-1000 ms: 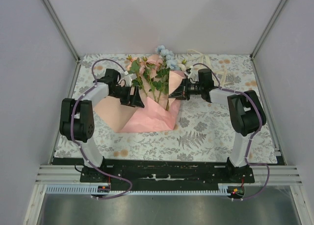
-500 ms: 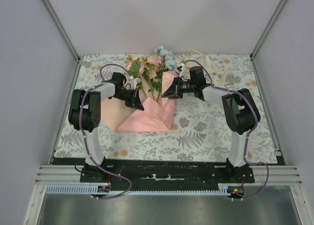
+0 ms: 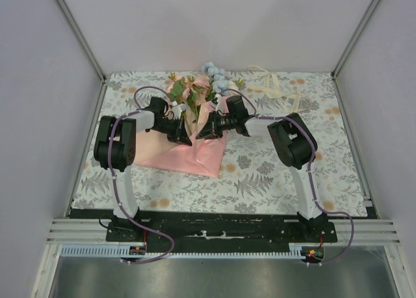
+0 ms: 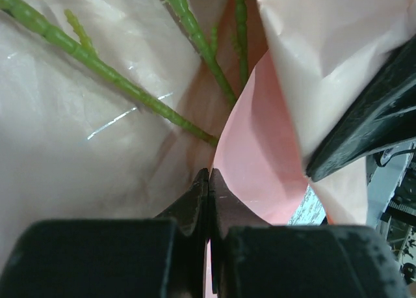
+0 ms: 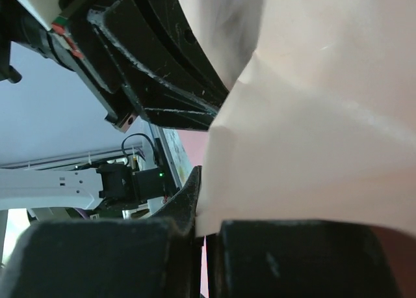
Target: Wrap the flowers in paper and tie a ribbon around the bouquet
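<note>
Both sets of jaws clamped on paper [image 3: 195, 158]: left gripper [image 3: 184, 136] and right gripper [image 3: 203, 130] pinch opposite flaps, nearly touching. Flowers [image 3: 192, 93] lie inside the fold mid-tabletop [image 3: 273, 174]. Ribbon [image 3: 276, 86] lies apart, far right.

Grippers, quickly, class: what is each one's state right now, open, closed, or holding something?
Left gripper: closed, pinching the paper.
Right gripper: closed, pinching the paper too.

place: robot lab cell; signs: white panel walls [image 3: 39, 83]; aluminium frame [image 3: 78, 31]; floral tablecloth [image 3: 273, 174]
</note>
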`<state>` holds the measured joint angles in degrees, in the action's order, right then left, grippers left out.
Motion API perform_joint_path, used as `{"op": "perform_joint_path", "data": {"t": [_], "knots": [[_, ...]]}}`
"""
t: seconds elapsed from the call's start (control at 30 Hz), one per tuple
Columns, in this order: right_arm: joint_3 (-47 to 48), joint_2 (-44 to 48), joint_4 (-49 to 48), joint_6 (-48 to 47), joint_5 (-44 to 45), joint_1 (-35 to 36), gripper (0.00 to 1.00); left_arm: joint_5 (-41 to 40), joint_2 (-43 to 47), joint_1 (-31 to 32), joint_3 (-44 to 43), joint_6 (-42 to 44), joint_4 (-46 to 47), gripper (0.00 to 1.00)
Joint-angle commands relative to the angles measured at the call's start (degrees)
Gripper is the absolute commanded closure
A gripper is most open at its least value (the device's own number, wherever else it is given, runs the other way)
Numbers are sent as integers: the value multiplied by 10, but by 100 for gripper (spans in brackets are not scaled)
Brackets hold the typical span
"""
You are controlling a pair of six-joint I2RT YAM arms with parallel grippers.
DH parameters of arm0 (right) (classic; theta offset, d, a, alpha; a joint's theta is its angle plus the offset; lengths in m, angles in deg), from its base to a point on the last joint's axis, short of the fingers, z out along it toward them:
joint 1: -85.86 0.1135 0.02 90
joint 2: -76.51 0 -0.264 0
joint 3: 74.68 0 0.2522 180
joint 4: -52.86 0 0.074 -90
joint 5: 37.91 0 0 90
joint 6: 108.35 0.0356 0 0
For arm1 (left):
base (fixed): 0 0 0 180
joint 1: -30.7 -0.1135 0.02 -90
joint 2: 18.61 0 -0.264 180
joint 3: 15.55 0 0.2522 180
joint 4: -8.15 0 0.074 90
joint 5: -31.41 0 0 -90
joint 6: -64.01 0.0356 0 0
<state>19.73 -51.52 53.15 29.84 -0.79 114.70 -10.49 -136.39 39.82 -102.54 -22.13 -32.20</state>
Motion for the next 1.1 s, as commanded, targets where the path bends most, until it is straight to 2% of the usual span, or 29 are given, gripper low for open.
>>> {"op": "perform_joint_path", "data": {"t": [0.0,0.13,0.17,0.2,0.27,0.3,0.37,0.43,0.47,0.6,0.8,1.07], "knots": [[37,-31,-14,-26,10,7,100,5,-11,3,-12,-17,27,98],[51,-54,6,-47,14,7,55,3,-13,0,-5,-24,36,98],[52,-55,12,-51,16,6,45,4,-11,-2,-5,-26,38,95],[51,-55,12,-55,17,8,32,12,-6,-8,-2,-30,39,86],[51,-57,12,-62,12,8,15,17,10,-24,5,-32,51,72],[51,-58,12,-63,9,7,3,27,21,-37,12,-59,63,63],[51,-60,8,-64,5,8,2,49,44,-66,28,-78,93,49],[49,-63,2,-63,-1,7,2,77,71,-90,52,-109,138,27],[47,-64,-2,-63,-4,7,2,79,85,-90,59,-112,153,19],[33,-59,-40,-53,-23,6,2,93,93,-90,75,-139,196,16],[2,-29,-127,-21,-45,8,2,87,114,-75,154,-227,356,18],[-8,23,-106,-102,-50,10,2,81,100,-73,129,-246,370,17]]}}
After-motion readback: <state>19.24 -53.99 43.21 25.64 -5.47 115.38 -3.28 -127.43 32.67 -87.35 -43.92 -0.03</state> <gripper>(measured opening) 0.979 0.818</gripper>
